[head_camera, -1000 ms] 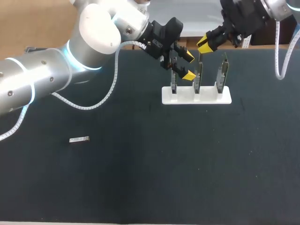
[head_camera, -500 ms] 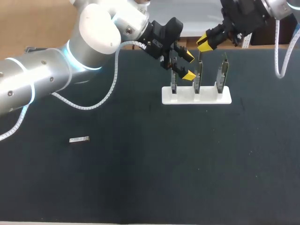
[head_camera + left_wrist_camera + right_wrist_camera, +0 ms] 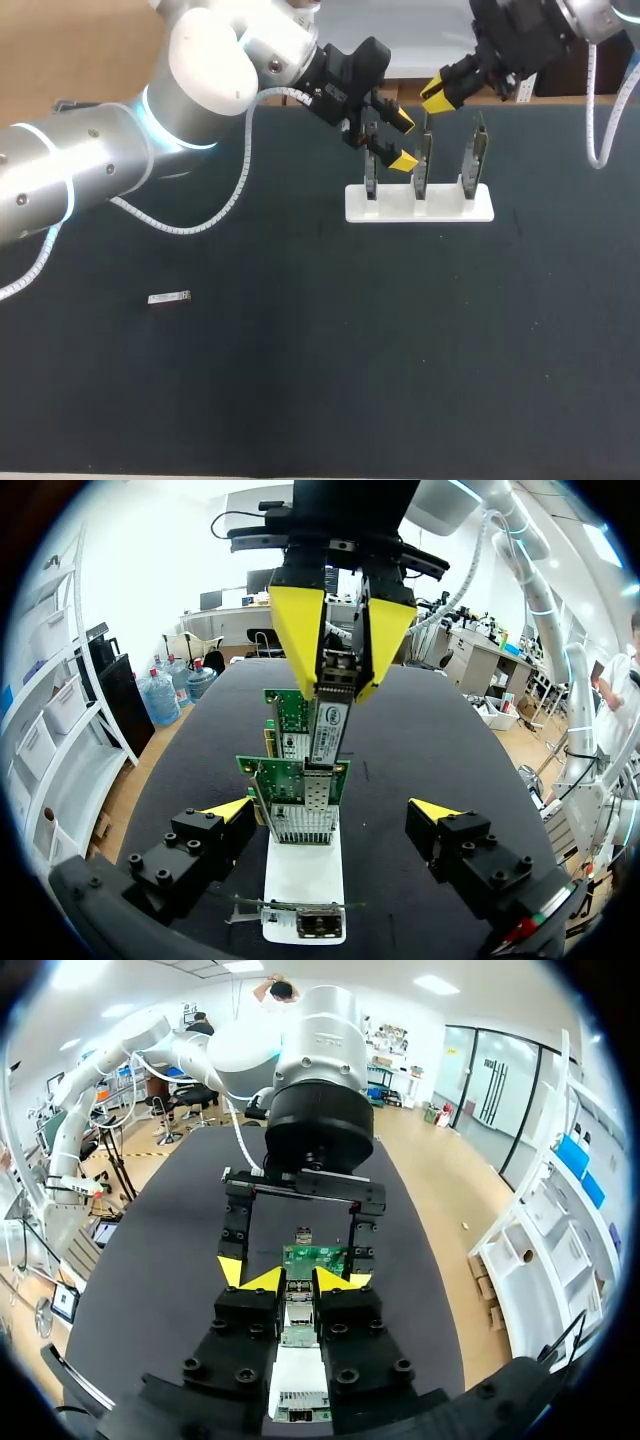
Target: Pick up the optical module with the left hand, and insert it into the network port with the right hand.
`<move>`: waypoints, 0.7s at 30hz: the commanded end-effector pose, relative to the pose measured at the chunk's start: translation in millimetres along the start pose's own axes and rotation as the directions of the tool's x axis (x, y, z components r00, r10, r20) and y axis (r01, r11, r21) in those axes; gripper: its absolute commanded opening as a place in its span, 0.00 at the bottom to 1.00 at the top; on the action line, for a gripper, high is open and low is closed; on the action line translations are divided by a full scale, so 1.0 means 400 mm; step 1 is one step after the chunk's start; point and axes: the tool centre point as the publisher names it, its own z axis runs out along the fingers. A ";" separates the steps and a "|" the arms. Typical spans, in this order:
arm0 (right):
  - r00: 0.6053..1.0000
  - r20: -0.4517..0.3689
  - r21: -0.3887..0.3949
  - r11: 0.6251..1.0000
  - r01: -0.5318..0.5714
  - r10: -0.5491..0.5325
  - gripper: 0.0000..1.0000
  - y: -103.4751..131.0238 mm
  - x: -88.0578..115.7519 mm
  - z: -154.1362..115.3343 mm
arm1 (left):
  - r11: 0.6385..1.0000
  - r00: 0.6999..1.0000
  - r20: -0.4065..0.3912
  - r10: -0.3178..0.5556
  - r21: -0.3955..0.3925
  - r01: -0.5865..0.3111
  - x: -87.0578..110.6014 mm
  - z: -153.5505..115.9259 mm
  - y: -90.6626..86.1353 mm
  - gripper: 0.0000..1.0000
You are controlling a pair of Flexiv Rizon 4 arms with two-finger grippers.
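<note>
Two claws at the white stand of upright network cards: right claw, clamped on an optical module, above the stand; left claw, fingers spread, flanking its card row. Second module on tabletop, well apart from the stand, toward the left arm's side

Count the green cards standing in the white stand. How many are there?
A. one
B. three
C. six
B: three cards stand upright side by side in the white stand.
</note>
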 end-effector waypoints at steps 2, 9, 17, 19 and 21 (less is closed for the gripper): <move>1.000 -0.002 -0.001 1.000 -0.004 0.004 0.00 0.002 0.005 0.004 | 1.000 1.000 -0.005 -0.001 0.005 0.001 -0.002 0.000 0.006 1.00; 1.000 0.003 0.010 1.000 -0.002 0.002 0.00 0.005 -0.002 -0.001 | 1.000 1.000 -0.005 -0.001 0.005 0.001 -0.002 0.000 0.006 1.00; 1.000 0.010 0.025 1.000 -0.002 0.002 0.00 0.003 -0.010 -0.007 | 1.000 1.000 -0.005 -0.001 0.005 0.001 -0.002 0.000 0.006 1.00; 1.000 0.008 0.023 1.000 -0.004 0.004 0.00 0.004 -0.009 -0.005 | 1.000 1.000 -0.005 -0.001 0.005 0.001 -0.002 0.000 0.006 1.00; 1.000 0.005 0.022 1.000 -0.007 0.006 0.00 0.004 -0.007 -0.003 | 1.000 1.000 -0.005 -0.001 0.005 0.001 -0.002 0.000 0.006 1.00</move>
